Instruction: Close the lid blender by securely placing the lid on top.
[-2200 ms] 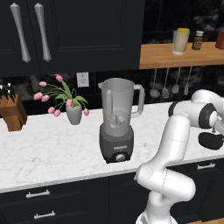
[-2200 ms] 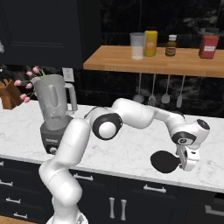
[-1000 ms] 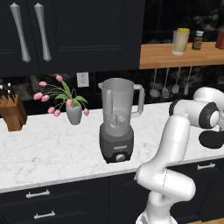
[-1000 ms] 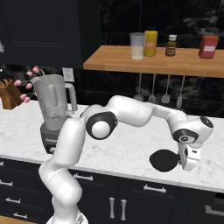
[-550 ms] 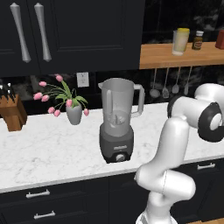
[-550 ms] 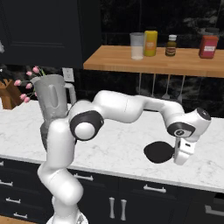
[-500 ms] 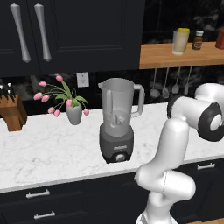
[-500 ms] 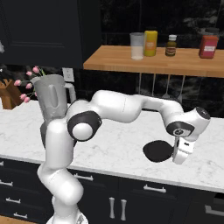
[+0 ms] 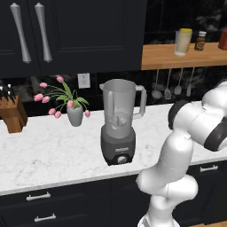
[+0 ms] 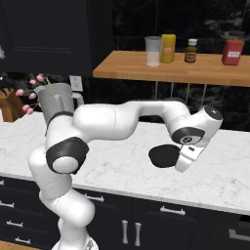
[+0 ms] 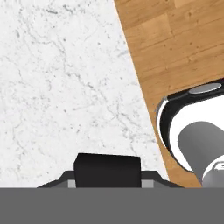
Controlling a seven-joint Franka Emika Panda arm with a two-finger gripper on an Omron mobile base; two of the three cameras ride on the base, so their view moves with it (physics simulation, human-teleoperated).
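Grey blender (image 9: 119, 122) stands uncapped mid-desk from my left base camera. Right base: pincer (image 10: 181, 157) clamps the lid (image 10: 164, 156), lifted, at its three o'clock. Hand camera: marble desk (image 11: 65, 78) below. Carrying and seating remain.

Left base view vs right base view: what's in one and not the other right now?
Left base view alone: the dark grey blender base with its front knob, the grey flower vase, hanging utensils, and two silver cabinet handles.

Right base view alone: the gripper shut on the black round lid, lifted off the counter.

Both: the white marble counter, the translucent grey blender jar, lidless, the wooden knife block, the wooden shelf, and the white arm.
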